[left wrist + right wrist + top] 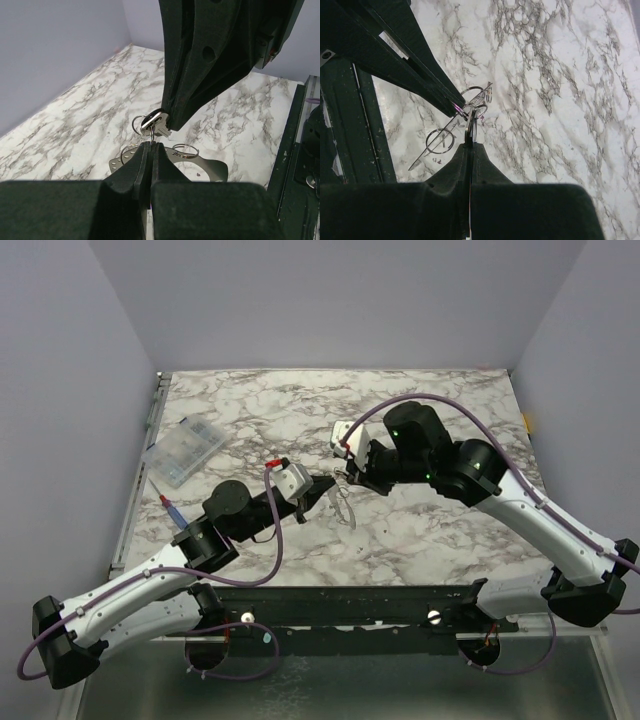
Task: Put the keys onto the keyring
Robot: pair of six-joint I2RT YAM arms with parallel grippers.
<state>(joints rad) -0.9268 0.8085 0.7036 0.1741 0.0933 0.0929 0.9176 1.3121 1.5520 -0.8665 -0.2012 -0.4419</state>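
Note:
My left gripper (332,483) and right gripper (350,478) meet tip to tip above the middle of the marble table. In the left wrist view my left gripper (150,145) is shut on a thin wire ring of the keyring. The keyring (205,167), a pale silvery hoop carrying small split rings, hangs just beneath and also shows from above (346,512). My right gripper (471,142) is shut on the key (154,124), a small piece with a dark head, held against that ring. From the right wrist the key (473,124) is edge-on.
A clear plastic box (187,452) lies at the left of the table. A red and blue pen-like tool (170,508) lies near the left edge. A black rail (350,600) runs along the near edge. Grey walls stand on three sides.

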